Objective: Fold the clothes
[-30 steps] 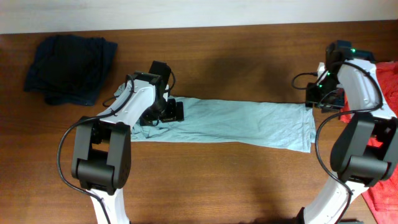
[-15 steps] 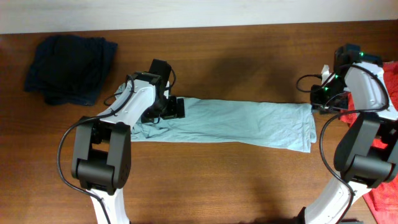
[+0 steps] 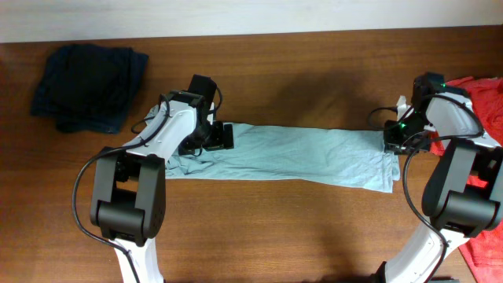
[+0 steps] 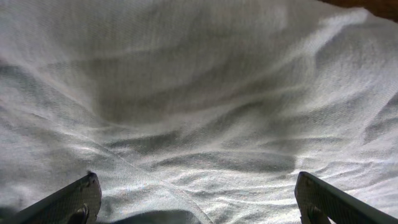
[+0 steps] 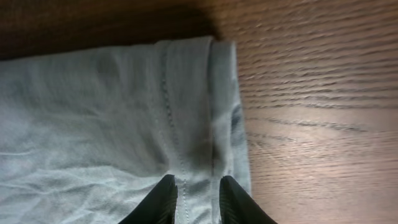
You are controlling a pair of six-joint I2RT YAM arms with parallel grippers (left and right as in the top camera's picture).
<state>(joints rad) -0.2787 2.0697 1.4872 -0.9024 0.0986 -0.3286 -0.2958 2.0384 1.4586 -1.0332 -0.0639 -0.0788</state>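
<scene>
While the pale grey-teal T-shirt (image 3: 314,153) lay as a long folded strip across the middle of the table (image 3: 283,228), I had the right gripper (image 5: 196,194) down on its right-hand hem. The jaws were narrow, one finger on either side of the stitched seam. I could not tell whether they had truly bitten the cloth.

The left gripper (image 4: 199,196) hung wide open just over the strip's left end, holding nothing.

To do this well, I judged that the right pinch should take every layer at the hem before lifting. The left should close on its own end, so both could carry the strip over evenly.

The red shirt (image 3: 487,102) and the navy garment (image 3: 86,82) waited at the far sides.

A second earlier the right gripper had stood above the strip's end; it had since come down onto the hem. The left arm and the T-shirt had not shifted.
</scene>
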